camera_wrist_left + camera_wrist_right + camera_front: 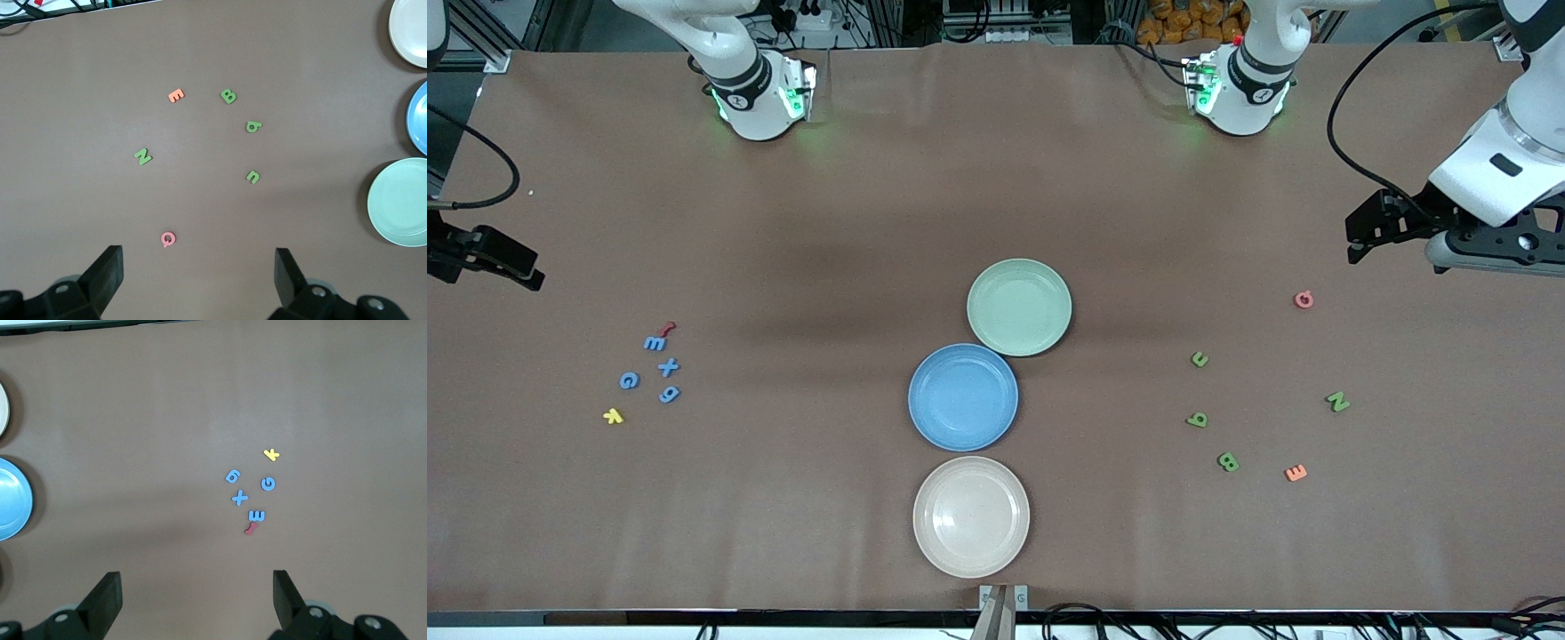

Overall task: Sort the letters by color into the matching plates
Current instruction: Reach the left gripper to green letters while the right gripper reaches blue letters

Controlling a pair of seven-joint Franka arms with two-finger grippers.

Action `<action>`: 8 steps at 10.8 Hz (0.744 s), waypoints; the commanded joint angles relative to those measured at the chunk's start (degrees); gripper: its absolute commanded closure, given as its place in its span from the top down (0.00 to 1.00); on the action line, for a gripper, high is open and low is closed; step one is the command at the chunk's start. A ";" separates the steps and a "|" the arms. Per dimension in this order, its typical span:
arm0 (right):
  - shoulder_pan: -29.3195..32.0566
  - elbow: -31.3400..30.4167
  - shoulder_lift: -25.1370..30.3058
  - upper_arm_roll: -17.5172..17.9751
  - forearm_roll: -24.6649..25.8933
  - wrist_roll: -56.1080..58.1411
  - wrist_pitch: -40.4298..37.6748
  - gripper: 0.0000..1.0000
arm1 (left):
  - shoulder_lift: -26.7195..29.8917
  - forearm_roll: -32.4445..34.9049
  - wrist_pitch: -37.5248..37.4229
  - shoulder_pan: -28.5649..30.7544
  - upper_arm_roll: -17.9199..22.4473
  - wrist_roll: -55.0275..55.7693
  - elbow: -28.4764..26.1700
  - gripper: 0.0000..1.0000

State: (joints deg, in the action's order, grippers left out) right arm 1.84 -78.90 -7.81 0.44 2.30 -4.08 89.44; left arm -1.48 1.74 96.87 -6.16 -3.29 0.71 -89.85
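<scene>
Nothing has been sorted yet: all three plates in the middle of the frame are empty, lined up in a touching diagonal column, with the mint green plate (1019, 307) uppermost, the blue plate (963, 396) just below it, and the cream plate (971, 516) lowest. Every letter lies on the brown surface (800, 498). At middle left of the frame sit four blue letters (655, 368) with a small red piece (667, 328) and a yellow K (613, 415). At middle right are four green letters, among them a green N (1336, 402) and a green B (1228, 461), plus a pink Q (1304, 300) and an orange E (1296, 473). The left gripper (1357, 242) hovers at the right edge above the pink Q, jaws spread wide and empty. The right gripper (532, 272) hovers at the left edge above the blue cluster, jaws likewise spread and empty.
</scene>
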 commanded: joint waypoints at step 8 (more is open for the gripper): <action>0.44 -0.47 -0.54 0.09 -1.07 0.39 -0.15 1.00 | -1.69 -0.95 -1.34 -0.26 0.57 0.34 1.26 1.00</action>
State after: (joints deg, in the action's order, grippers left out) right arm 1.99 -79.13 -8.18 0.27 2.30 -4.08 89.27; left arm -2.49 1.74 96.84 -6.20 -3.15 0.71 -89.72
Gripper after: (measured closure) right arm 0.000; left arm 0.000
